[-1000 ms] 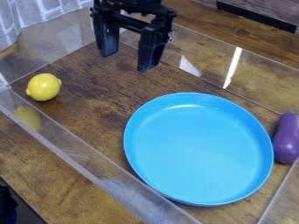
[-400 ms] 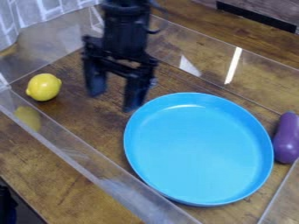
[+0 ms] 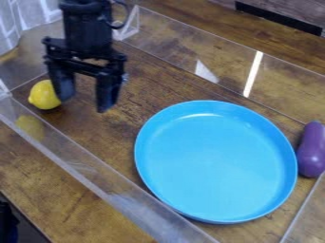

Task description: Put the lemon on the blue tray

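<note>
The lemon [image 3: 44, 95] is a small bright yellow fruit on the wooden table at the left, partly covered by one finger of my gripper. My gripper [image 3: 84, 90] is black, points straight down and is open, with nothing between its fingers. Its left finger [image 3: 64, 87] stands just in front of the lemon's right side and its right finger [image 3: 106, 92] is clear of it. The blue tray [image 3: 191, 195] is a large round sky-blue dish at the lower right, empty, well to the right of the gripper.
A dark purple eggplant-like object [image 3: 313, 148] lies at the right edge beside the tray. Clear plastic walls [image 3: 70, 157] run around the table area, close to the lemon on the left and front.
The gripper has moved left and down from the back middle of the table to right beside the lemon, staying open. The lemon and tray have not moved.
</note>
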`<move>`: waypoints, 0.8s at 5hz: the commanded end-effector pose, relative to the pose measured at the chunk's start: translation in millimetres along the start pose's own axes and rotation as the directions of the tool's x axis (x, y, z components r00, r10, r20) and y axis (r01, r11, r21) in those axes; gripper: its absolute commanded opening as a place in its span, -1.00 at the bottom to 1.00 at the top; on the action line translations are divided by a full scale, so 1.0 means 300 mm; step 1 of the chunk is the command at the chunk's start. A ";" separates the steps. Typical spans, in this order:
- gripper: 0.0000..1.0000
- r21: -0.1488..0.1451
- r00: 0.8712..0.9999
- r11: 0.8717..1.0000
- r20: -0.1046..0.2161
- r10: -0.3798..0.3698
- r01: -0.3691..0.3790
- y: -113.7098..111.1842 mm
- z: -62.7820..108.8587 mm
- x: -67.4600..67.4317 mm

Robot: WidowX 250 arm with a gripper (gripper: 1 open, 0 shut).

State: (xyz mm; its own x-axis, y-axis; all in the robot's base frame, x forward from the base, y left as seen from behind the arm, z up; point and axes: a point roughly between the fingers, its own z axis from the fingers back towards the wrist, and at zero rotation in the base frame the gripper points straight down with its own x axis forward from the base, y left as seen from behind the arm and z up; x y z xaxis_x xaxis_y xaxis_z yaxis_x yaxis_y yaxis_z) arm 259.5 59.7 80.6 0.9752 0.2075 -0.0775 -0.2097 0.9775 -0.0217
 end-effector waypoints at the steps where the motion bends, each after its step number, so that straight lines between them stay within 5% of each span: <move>1: 1.00 0.000 0.997 0.999 0.063 0.041 -0.041 -0.023 0.051 -0.007; 2: 1.00 0.000 0.997 0.999 0.064 0.045 -0.045 -0.071 0.048 -0.010; 4: 1.00 0.026 0.995 0.997 0.061 -0.078 0.077 -0.046 0.005 0.018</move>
State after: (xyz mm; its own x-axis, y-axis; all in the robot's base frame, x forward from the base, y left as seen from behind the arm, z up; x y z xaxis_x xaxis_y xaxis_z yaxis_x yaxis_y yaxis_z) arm 265.0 44.1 75.3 0.9901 0.1335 -0.0428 -0.1338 0.9910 -0.0055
